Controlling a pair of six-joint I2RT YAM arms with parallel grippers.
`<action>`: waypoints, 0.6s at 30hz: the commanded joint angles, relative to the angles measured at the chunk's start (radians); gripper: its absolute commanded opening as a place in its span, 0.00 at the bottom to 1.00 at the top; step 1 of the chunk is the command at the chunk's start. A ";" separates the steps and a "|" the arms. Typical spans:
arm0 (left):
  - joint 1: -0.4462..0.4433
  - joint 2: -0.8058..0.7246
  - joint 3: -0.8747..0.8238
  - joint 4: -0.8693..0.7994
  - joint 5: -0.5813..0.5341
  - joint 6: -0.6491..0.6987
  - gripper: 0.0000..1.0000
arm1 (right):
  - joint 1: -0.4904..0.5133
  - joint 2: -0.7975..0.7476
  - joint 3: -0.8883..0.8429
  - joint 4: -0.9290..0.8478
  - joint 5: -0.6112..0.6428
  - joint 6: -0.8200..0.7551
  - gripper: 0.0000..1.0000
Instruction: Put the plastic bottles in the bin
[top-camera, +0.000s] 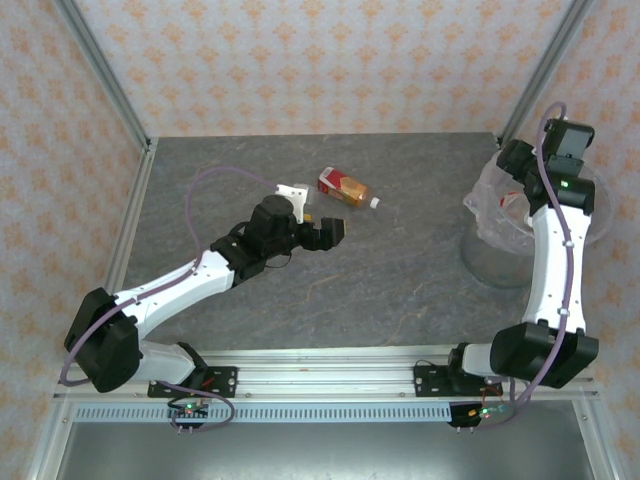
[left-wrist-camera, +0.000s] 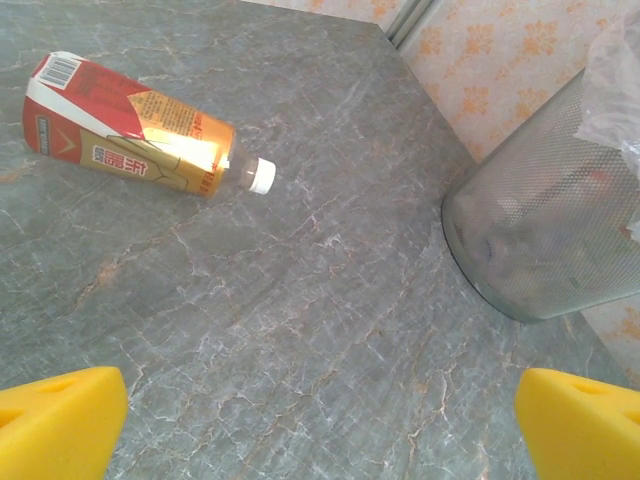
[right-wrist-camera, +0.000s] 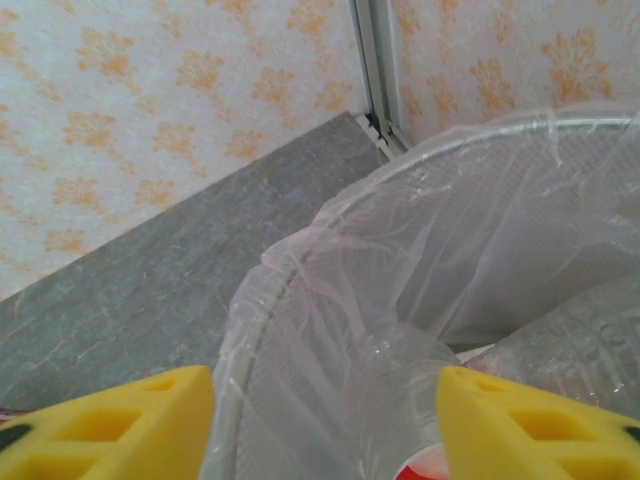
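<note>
The left pincer (left-wrist-camera: 320, 430) is spread wide and empty. The one loose bottle (left-wrist-camera: 130, 125) lies on its side on the desk (left-wrist-camera: 300, 300), just ahead and off to the left, with its cap pointing toward the bin (left-wrist-camera: 530, 250). The left arm's clearly nearer. The right pincer (right-wrist-camera: 325, 420), also spread, hangs over the bin, and the liner blurs what's inside.

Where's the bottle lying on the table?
In the top view, the bottle lies on its side near the centre back, just beyond the left gripper.
</note>
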 joint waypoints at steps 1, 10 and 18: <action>-0.006 -0.019 -0.019 -0.020 -0.037 -0.001 1.00 | -0.005 -0.016 0.029 -0.033 -0.061 -0.018 0.69; -0.005 -0.029 -0.012 -0.052 -0.142 -0.028 1.00 | 0.153 -0.079 -0.034 0.038 -0.151 -0.024 0.83; 0.003 -0.076 -0.039 -0.137 -0.353 -0.126 1.00 | 0.373 0.006 -0.045 0.113 -0.109 -0.114 0.87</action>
